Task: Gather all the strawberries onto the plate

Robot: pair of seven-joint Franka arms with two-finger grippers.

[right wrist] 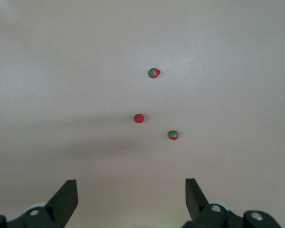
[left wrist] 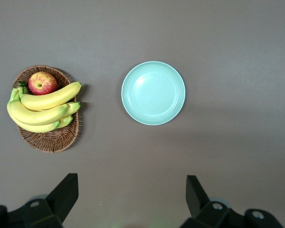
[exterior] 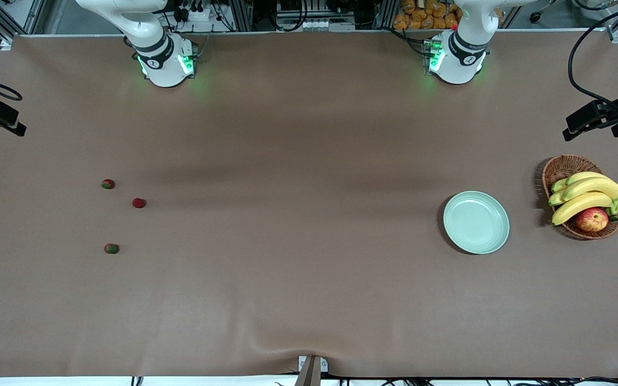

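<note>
Nothing has been collected yet, going by how things lie. All three strawberries sit loose on the brown counter (exterior: 309,300) toward the right arm's end: one strawberry (exterior: 108,184) farthest from the front camera, a second strawberry (exterior: 139,202) just beside it and slightly nearer, and a third strawberry (exterior: 111,248) nearest the camera, set a little apart from the other two. The right wrist view shows the same three spread below that arm, none touching another.

The plate (exterior: 476,222), pale mint green, rests well apart from them toward the left arm's end of the counter, and it holds nothing. Beside it, closer still to that end, stands a wicker basket (exterior: 561,167) with bananas (exterior: 588,195) and a red-yellow apple (exterior: 591,219); these have no part in the job.

The right end effector (right wrist: 131,199) hangs high over the counter near the strawberries, its fingers spread wide and holding nothing. The left end effector (left wrist: 133,199) hangs high over the counter near the plate and basket, likewise wide open and empty. Both arms look to be waiting near their bases.

So the whole task remains: three separate pick-ups and three carries across most of the counter's length. The berries are tiny, so each grasp will likely need careful centring between the fingers.
</note>
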